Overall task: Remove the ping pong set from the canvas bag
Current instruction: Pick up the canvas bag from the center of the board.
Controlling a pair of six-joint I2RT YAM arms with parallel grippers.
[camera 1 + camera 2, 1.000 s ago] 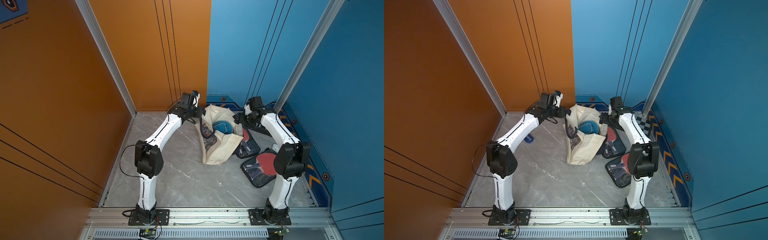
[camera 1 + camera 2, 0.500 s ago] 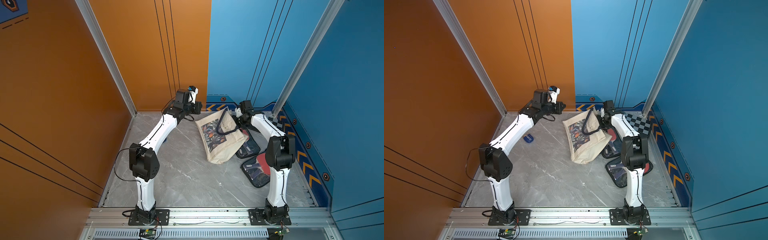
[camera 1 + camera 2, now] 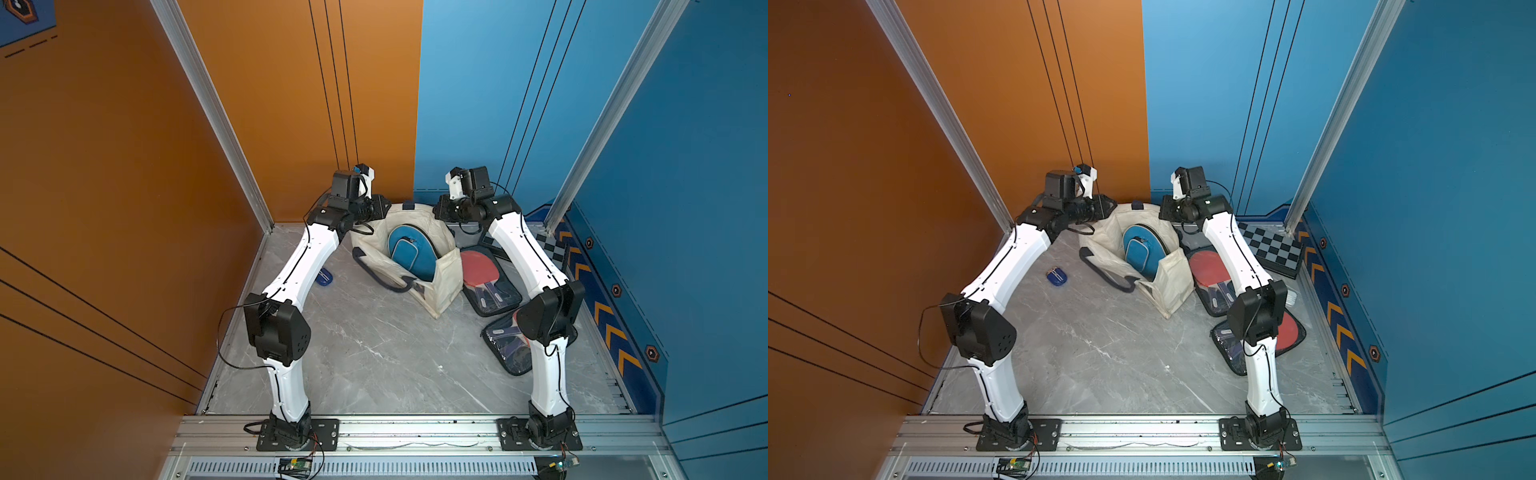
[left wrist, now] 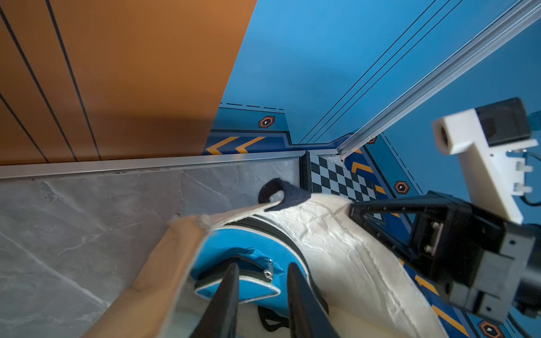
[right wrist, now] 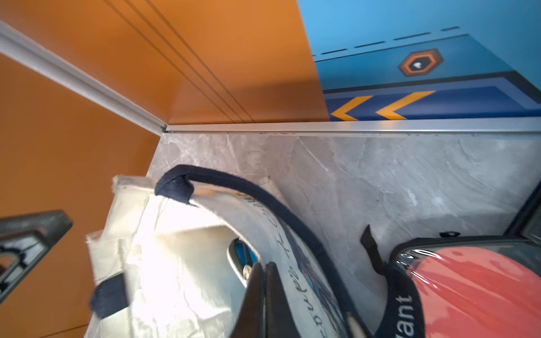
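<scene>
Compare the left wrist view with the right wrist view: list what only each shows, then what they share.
Only the left wrist view: the board in the corner, the open jaws of the left gripper over the case, and the zip pull on it.
Only the right wrist view: a pouch with a red paddle, lying beside the bag, and the lettering on the bag.
Both: the bag, its navy strap, the blue case inside, the right gripper shut on the bag's rim, and the grey floor.
</scene>
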